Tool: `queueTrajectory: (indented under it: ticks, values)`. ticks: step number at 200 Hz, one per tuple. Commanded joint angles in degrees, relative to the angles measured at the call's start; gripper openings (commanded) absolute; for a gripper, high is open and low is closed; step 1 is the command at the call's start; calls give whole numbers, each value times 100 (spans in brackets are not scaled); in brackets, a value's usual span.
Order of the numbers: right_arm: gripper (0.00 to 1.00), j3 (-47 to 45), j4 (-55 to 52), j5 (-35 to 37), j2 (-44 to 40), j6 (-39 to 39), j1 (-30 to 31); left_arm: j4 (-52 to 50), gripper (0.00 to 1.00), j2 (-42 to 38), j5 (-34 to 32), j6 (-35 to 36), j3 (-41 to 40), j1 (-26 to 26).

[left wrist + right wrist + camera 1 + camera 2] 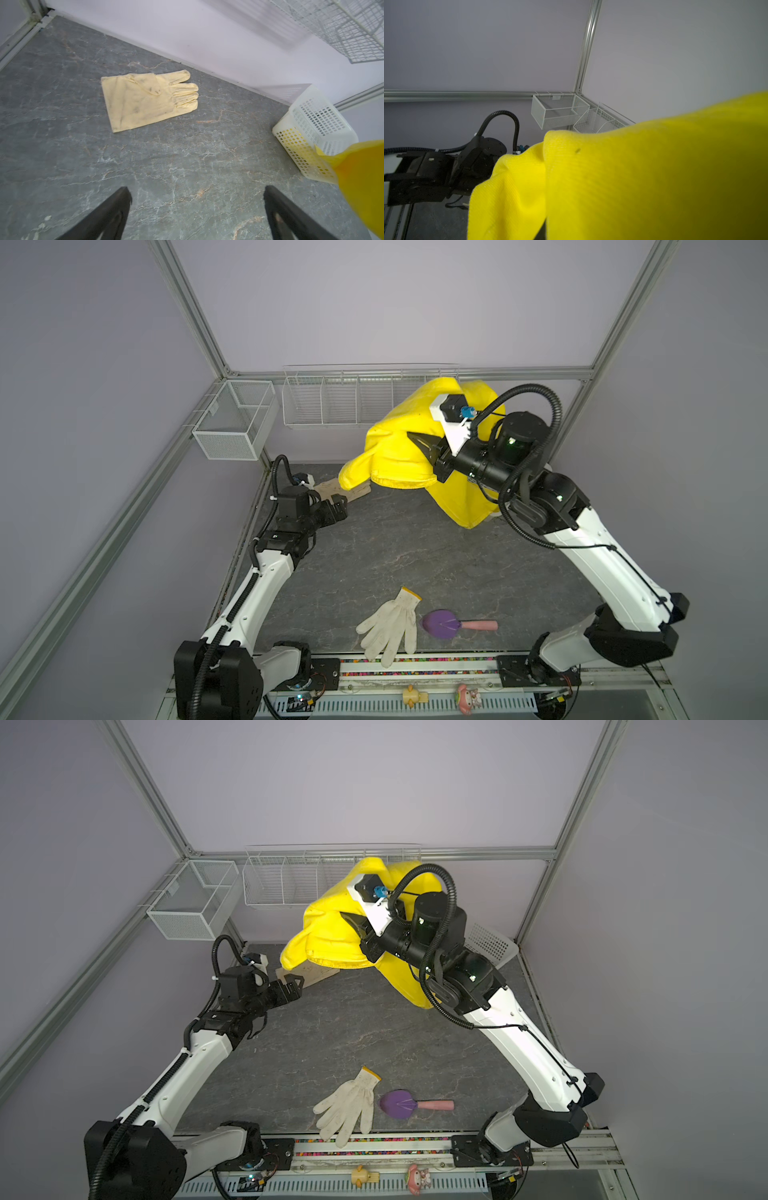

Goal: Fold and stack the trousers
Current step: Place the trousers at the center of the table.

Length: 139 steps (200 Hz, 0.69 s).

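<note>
Item counts: 1 pair of yellow trousers [386,452]; 1 white knit glove [390,624] and 1 cream cloth glove [145,99], 2 gloves in all; 1 purple scoop [442,624]; 1 mesh basket [226,445] and 1 divided wire rack [324,406], both wall-hung; 1 white plastic basket [320,120]; 1 yellow toy figure [413,697] and 1 pink toy figure [468,697], 2 in all.

trousers [395,456]: plain bright yellow | table [374,556]: grey, pale marble veins | knit glove [390,626]: white, yellow cuff edge | flat glove [143,101]: cream, dark smudges | scoop [442,624]: purple, pink handle
</note>
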Motion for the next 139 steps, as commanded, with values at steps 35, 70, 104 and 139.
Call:
queueTrajectory:
  ticks: [35,70,104,139]
  values:
    - [17,-2703,1285,-116,241,1230,70,-403,100,-243,-398,66,-166,179]
    - [31,-3067,1610,-426,1030,1557,103,-369,100,-144,-166,-126,-223,179]
    - [70,-2873,1108,-1077,1406,1476,73,-219,100,-133,187,-329,-357,163]
    - [96,-3173,247,-1652,596,1434,-493,-279,99,-186,134,-332,-526,-210]
